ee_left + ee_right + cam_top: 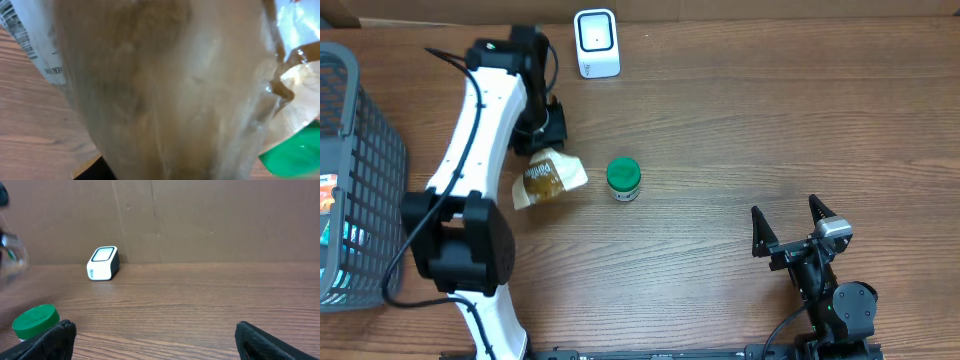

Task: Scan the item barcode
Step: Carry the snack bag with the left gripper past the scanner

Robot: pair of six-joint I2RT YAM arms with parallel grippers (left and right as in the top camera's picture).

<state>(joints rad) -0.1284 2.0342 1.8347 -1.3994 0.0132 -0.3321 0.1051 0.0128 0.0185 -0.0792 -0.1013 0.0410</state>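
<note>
As I watched from the remote station, the clear pouch [548,178] of brown contents was tilted left of centre, a white strip of black print along one edge. The white scanner [596,42] stood upright beyond it, well apart, its slanted window facing the front.

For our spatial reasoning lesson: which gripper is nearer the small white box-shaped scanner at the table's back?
Left. The left gripper is close by, in front and left of the small white box-shaped scanner; the right gripper is far off toward the front right.

No legible text anywhere, only blurred print on the bag [165,90].
</note>
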